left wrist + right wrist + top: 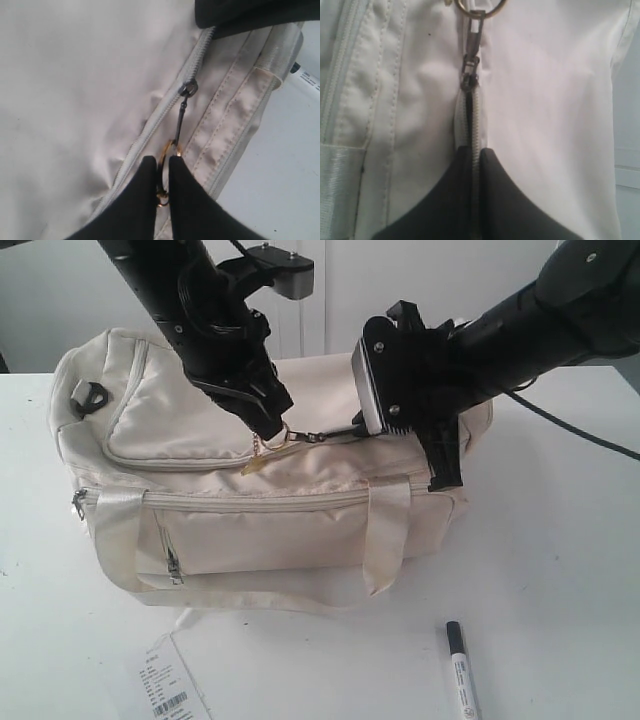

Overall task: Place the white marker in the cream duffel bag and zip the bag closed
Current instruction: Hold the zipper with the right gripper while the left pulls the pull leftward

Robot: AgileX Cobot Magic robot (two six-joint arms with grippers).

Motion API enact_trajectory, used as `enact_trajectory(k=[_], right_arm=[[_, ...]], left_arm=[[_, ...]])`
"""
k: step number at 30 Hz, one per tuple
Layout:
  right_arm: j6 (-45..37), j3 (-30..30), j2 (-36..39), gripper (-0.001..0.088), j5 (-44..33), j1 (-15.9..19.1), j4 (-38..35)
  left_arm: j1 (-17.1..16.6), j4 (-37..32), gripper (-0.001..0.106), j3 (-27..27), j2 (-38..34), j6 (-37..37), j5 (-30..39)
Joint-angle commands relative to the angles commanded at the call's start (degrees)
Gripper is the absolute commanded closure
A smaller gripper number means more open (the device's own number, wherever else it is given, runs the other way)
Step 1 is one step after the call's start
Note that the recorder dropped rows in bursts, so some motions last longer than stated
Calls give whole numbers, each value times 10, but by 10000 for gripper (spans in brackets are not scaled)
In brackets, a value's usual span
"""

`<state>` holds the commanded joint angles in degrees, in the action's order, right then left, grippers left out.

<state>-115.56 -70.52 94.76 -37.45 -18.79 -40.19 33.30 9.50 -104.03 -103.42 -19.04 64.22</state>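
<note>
White table, pale wall behind. Bag centre frame, marker lower right. My left claw pinches the zip ring; my right claw clamps the bag's zip seam.

Left arm: angled steeply downward; left hand pinched closed. Right arm: slanting in; right hand tips down, pressed together.

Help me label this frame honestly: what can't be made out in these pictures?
Inside of the cream duffel bag: no view looks in; arms cover its top in the exterior view.
White marker: exterior view, lower end cut by the bottom edge, print too small.
Paper tag: same view, partly cut off, text unreadable.
Zip beyond the right fingers: right wrist view, fingers hide it.
</note>
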Motion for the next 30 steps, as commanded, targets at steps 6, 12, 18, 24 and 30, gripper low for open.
enact_trajectory(k=[6,12,18,24,30], right_arm=[[5,0,0,868,6,0,0],[5,0,0,868,6,0,0],[15,0,0,868,6,0,0],[22,0,0,868,6,0,0],[27,0,0,868,11,0,0]], left_arm=[[0,-9,1053,0,8,2,6],[0,-19,1053,0,19,2,15],[0,-20,1053,0,22,4,21],[0,-42,1053,0,24,14,38],[0,-61,1053,0,25,27,49]])
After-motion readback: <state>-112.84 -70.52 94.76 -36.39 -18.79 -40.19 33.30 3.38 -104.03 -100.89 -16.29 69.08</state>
